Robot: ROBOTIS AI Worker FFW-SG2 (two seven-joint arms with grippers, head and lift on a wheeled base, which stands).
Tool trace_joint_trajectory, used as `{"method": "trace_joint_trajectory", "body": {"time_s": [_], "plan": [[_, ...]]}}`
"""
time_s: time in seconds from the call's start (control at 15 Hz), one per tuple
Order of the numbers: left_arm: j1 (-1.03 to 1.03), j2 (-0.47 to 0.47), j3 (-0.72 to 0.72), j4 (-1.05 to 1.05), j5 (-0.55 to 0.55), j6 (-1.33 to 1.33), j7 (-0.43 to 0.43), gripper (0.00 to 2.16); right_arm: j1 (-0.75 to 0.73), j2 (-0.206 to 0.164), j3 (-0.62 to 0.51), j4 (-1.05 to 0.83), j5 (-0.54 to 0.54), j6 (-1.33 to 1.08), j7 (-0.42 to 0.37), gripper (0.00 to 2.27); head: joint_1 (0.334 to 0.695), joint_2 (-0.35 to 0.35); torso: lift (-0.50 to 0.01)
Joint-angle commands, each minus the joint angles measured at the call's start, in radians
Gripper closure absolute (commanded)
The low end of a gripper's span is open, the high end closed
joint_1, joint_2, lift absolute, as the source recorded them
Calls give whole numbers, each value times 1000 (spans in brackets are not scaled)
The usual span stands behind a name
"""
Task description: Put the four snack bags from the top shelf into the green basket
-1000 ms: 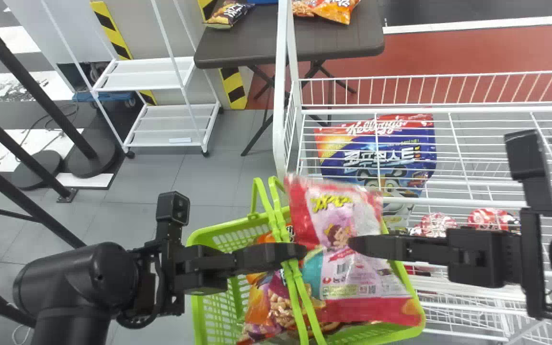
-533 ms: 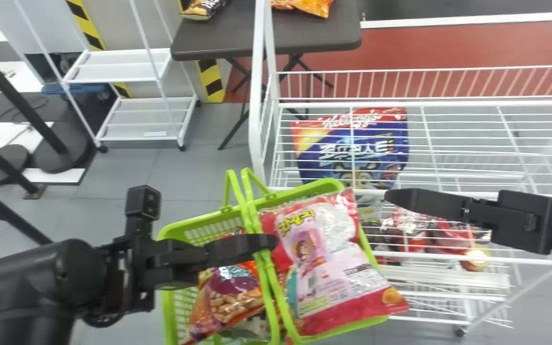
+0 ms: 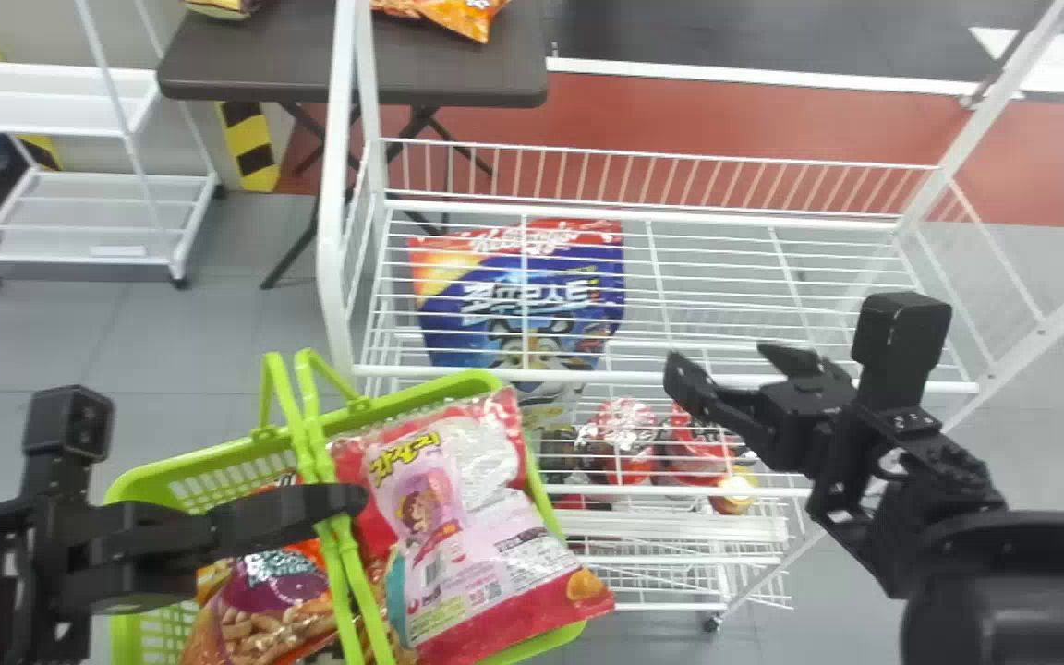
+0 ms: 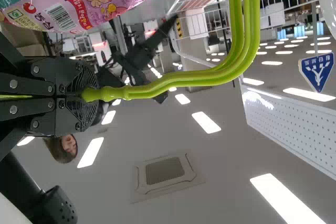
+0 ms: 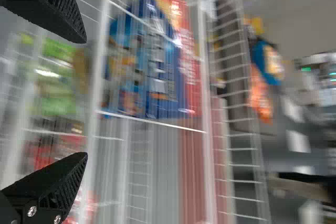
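The green basket (image 3: 163, 468) hangs at the lower left of the head view, its handles (image 3: 340, 545) gripped by my left gripper (image 3: 352, 500). In the left wrist view the left gripper (image 4: 89, 96) is shut on the green handles (image 4: 210, 77). A pink snack bag (image 3: 467, 536) lies on top at the basket's right side, beside an orange-and-purple snack bag (image 3: 264, 596); anything beneath them is hidden. My right gripper (image 3: 721, 363) stands open over the front of the white rack's top shelf (image 3: 726, 268). In the right wrist view nothing is between the right gripper's (image 5: 85, 98) fingers.
Below the wire top shelf are a blue-and-red bag (image 3: 518, 300) and several red packages (image 3: 624, 439). White rack posts (image 3: 333, 231) rise at both ends. A dark table (image 3: 458, 78) holding snack bags and a white cart (image 3: 98, 222) stand behind.
The right gripper has left the pink bag and is over the rack, fingers apart. The pink bag has settled in the basket. Basket, left gripper and background have shifted leftward in the head view.
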Motion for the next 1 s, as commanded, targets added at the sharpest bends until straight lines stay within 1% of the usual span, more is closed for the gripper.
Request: {"method": "trace_joint_trajectory", "body": {"time_s": [0.0,0.33,0.47,0.93], "plan": [[8,4,3,10,0,0,-11,2148,26,1,-11,79,5,-305,-14,36,695,-126,0],[11,7,5,24,-3,0,-11,2148,64,1,-55,177,-5,-504,-24,39,695,-163,0],[11,7,5,24,-5,0,-11,2148,78,1,-60,188,-8,-520,-24,39,695,-187,0],[15,12,1,21,-5,3,-11,2148,101,21,-74,182,-24,-541,-26,56,695,-211,0]]}}
